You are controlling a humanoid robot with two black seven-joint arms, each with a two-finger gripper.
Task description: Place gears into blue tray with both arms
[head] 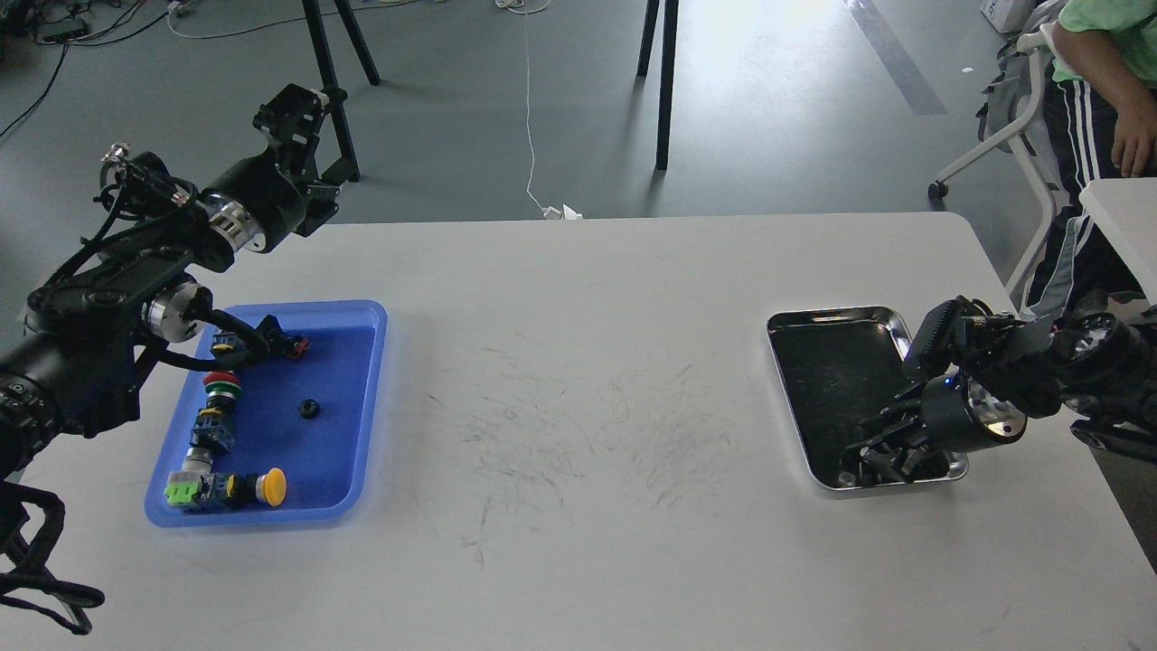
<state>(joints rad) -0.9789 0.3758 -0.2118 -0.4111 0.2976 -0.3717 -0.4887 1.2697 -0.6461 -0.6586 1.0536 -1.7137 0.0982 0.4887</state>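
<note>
The blue tray (pixel 357 425) lies at the table's left, with one small black gear (pixel 309 409) near its middle. My left gripper (pixel 294 113) is raised above and behind the tray's far right corner, dark and side-on, with its two fingers spread apart. My right gripper (pixel 872 457) reaches down into the near end of the silver metal tray (pixel 836 318) at the right. Its black fingers blend with the tray's dark inside, and whether they hold anything cannot be told.
Several coloured push-button switches (pixel 221 384) line the blue tray's left side and near edge. A person (pixel 1098 81) and a wheeled chair stand beyond the table's far right corner. Tripod legs (pixel 664 81) stand behind the table.
</note>
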